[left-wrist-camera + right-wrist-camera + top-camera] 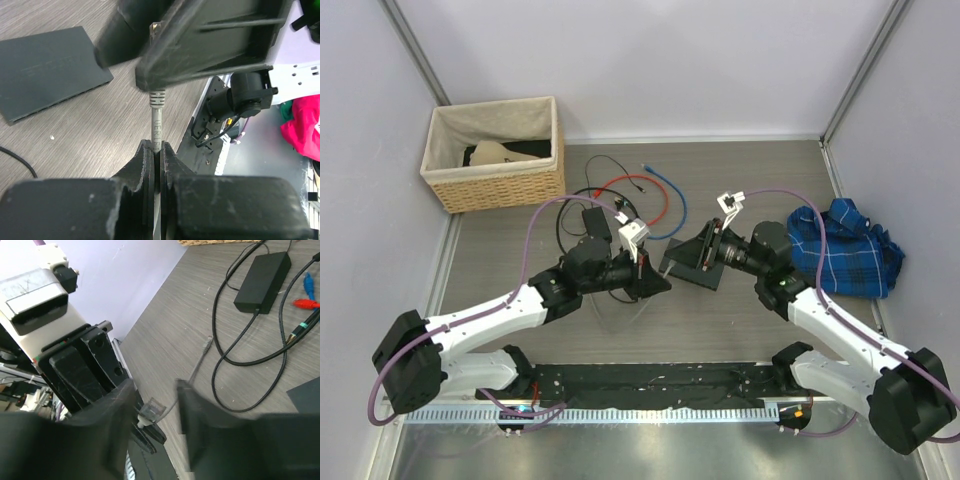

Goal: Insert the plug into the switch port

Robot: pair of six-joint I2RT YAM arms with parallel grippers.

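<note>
My left gripper (658, 282) (156, 148) is shut on a grey network cable just behind its plug (157, 96), held above the table. The clear plug (151, 410) sits in the gap between the fingers of my right gripper (155, 390) (680, 266), which is open and not touching it. The switch (45, 70), a flat dark rectangular box, lies on the table beside the plug, partly under my right gripper in the top view (703, 274). Its ports are not visible.
A black power brick (262, 275) (595, 222) with looped black cords lies behind the grippers, beside red (628, 183) and blue (662, 190) cables. A wicker basket (495, 150) stands far left. A blue plaid cloth (845, 245) lies at right. The grey cable's other end (207, 342) rests on the table.
</note>
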